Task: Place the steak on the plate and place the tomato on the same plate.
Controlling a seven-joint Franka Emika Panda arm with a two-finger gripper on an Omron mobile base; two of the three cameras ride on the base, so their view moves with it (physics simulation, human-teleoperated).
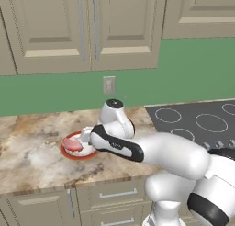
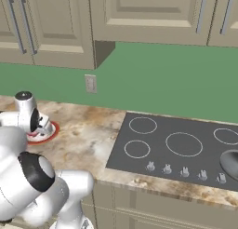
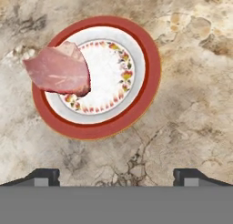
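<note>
Gripper point(image 3: 116, 175) above plate point(image 3: 144, 89), jaws spread wide, nothing between them. Steak point(image 3: 59, 70) lies on plate's one side, overhanging rim; rest of plate's white centre bare, open from above. Countertop point(image 1: 32, 151) around plate bare on left, near and far sides in left base view. Arm's own forearm point(image 1: 114, 144) crosses plate's right side there. Wall outlet point(image 1: 109, 84) and upper cabinets point(image 1: 82, 27) stand behind and above. Cooktop point(image 2: 181, 146) flat, well right of plate; dark pan point(image 2: 231, 162) at its right edge.

Plate point(image 3: 148, 82) red-rimmed, white centre, floral ring; steak point(image 3: 59, 70) pale pink; counter point(image 3: 191, 118) beige marbled.
</note>
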